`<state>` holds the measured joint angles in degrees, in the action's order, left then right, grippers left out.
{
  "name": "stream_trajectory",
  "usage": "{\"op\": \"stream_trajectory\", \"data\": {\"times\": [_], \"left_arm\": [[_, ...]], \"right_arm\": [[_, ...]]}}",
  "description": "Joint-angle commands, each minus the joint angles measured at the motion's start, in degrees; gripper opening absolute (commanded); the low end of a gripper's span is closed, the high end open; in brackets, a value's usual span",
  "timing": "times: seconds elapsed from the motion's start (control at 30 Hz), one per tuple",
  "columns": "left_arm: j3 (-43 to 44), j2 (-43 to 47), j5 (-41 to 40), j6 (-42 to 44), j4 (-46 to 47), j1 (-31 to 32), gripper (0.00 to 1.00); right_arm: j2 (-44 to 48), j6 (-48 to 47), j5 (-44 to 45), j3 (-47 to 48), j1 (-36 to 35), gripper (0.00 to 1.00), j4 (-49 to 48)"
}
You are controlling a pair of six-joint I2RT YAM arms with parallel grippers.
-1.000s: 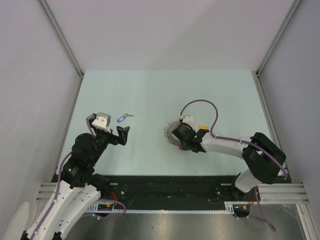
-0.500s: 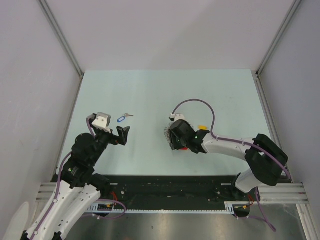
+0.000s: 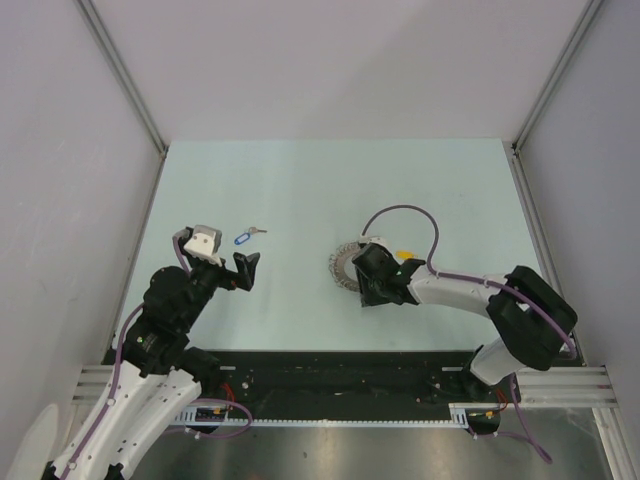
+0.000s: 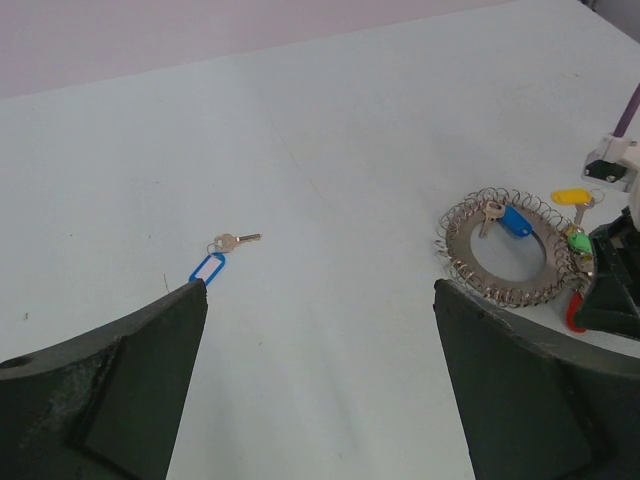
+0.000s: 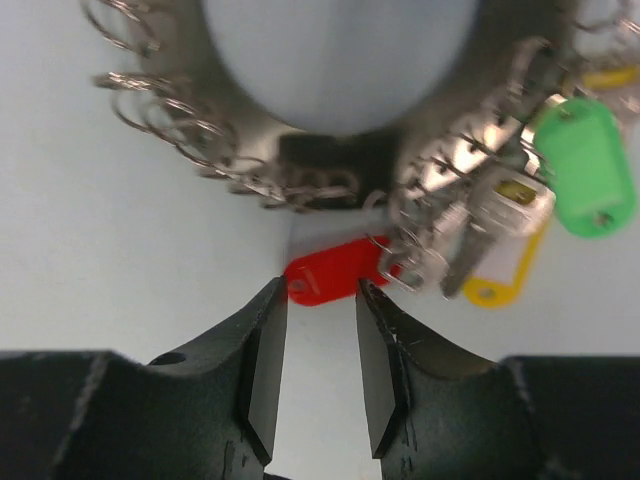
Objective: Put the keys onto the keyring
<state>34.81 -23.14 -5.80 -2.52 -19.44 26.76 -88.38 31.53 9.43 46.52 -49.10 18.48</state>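
Pale green table (image 3: 300, 190) carries a small blue-tagged key (image 3: 246, 236) left of centre and, well apart to its right, a keyring (image 3: 343, 266) fringed with keys, yellow tag (image 3: 404, 254) just beside it.

The table (image 3: 300, 190) was pale mint green. The keyring (image 4: 468, 248) was dull grey steel fringed with silver wire loops. At its loops showed a red tag (image 5: 335, 275), a green tag (image 5: 585, 170), a blue tag (image 4: 516, 220) and a yellow tag (image 5: 505, 285) with a white label. The loose key (image 4: 236, 240) was silver, its key tag (image 4: 207, 268) blue. The left gripper (image 4: 320, 290) and right gripper (image 5: 318, 290) were black. A purple cable (image 3: 400, 210) looped over the white-and-black right arm (image 3: 450, 288).
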Motion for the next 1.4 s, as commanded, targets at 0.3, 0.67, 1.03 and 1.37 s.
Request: {"op": "stream_trajectory", "data": {"times": [0.3, 0.67, 1.03, 1.37], "left_arm": [[-0.2, -0.1, 1.1, 0.1, 1.5, -0.7, 1.00], [-0.2, 0.0, 0.6, 0.1, 1.4, -0.8, 1.00], [-0.2, 0.1, 0.8, 0.1, 1.5, -0.9, 1.00], [-0.3, 0.0, 1.2, 0.0, 1.6, -0.9, 1.00]], "right_arm": [[15.5, 1.2, 11.5, -4.4, 0.4, 0.40, 2.4], [6.3, 7.1, 11.0, -4.4, 0.0, 0.39, -11.7], [1.2, 8.0, 10.1, -4.4, 0.1, 0.32, -16.1], [-0.2, 8.9, 10.2, -4.4, 0.1, 0.22, -14.3]]}}
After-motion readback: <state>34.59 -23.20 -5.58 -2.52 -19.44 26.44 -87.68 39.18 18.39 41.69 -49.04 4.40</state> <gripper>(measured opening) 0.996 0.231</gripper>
